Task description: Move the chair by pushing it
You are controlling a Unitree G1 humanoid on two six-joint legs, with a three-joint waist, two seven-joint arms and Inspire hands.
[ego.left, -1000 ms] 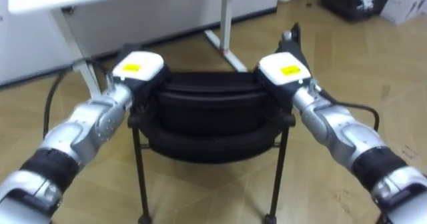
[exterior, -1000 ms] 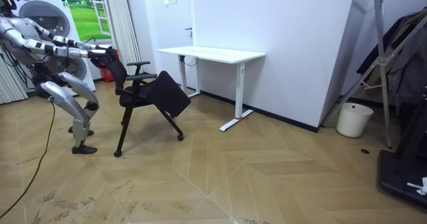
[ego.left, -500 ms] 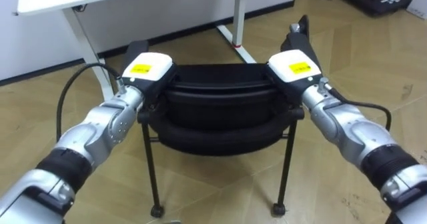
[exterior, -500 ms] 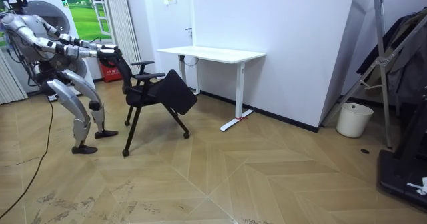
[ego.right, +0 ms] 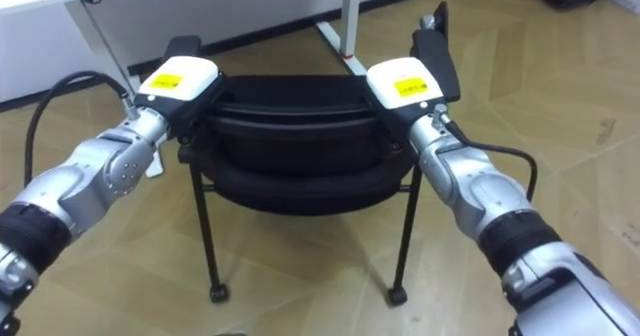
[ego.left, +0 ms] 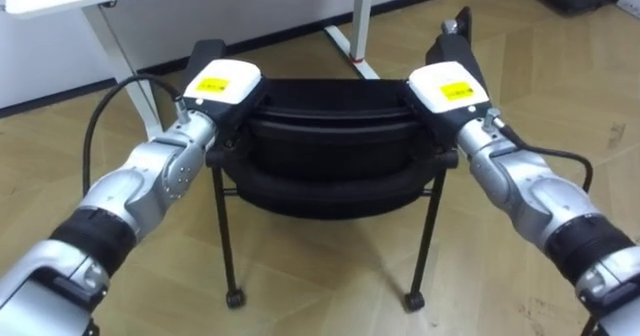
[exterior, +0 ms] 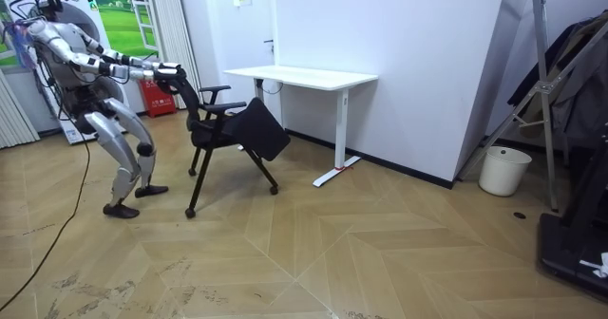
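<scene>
Both arms reach out to the black chair. The left hand sits on the left top corner of the backrest, the right hand on the right corner. Whether either hand grips, there's no telling. In the room view the robot stands behind the chair, which stands on the floor near the white desk.

chair between robot and desk
</scene>
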